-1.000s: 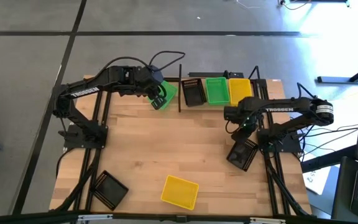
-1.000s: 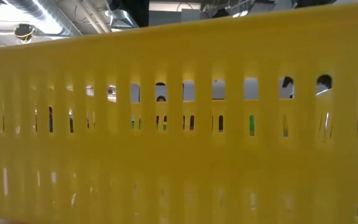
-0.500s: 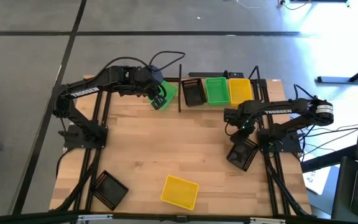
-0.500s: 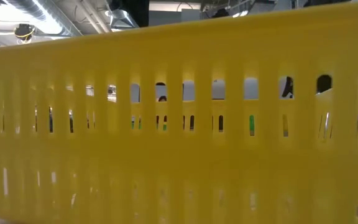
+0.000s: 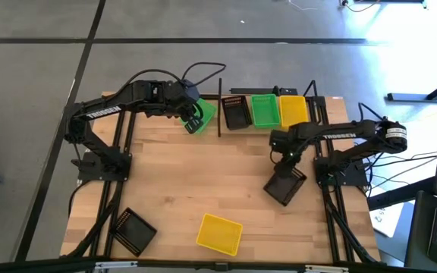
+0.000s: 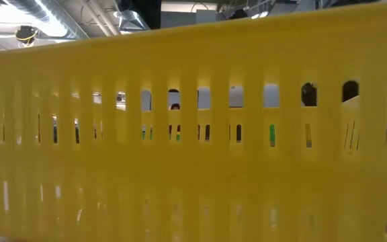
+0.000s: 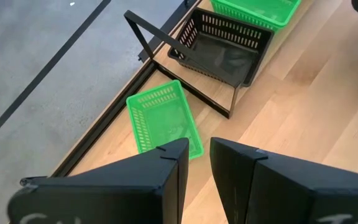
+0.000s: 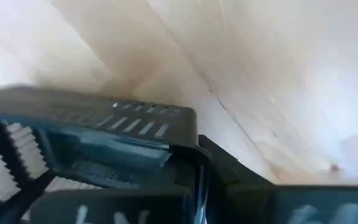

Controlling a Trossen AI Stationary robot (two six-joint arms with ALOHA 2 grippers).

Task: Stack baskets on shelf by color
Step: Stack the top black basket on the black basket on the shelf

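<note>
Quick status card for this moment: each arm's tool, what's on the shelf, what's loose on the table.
left tool: near the table's far edge above a loose green basket, fingers nearly together, holding nothing
right tool: shut on a black basket, carrying it right of table centre
shelf: black basket, green basket, yellow basket, side by side
loose on table: yellow basket at near edge, black basket at near left corner
low view: blocked by that near yellow basket
</note>
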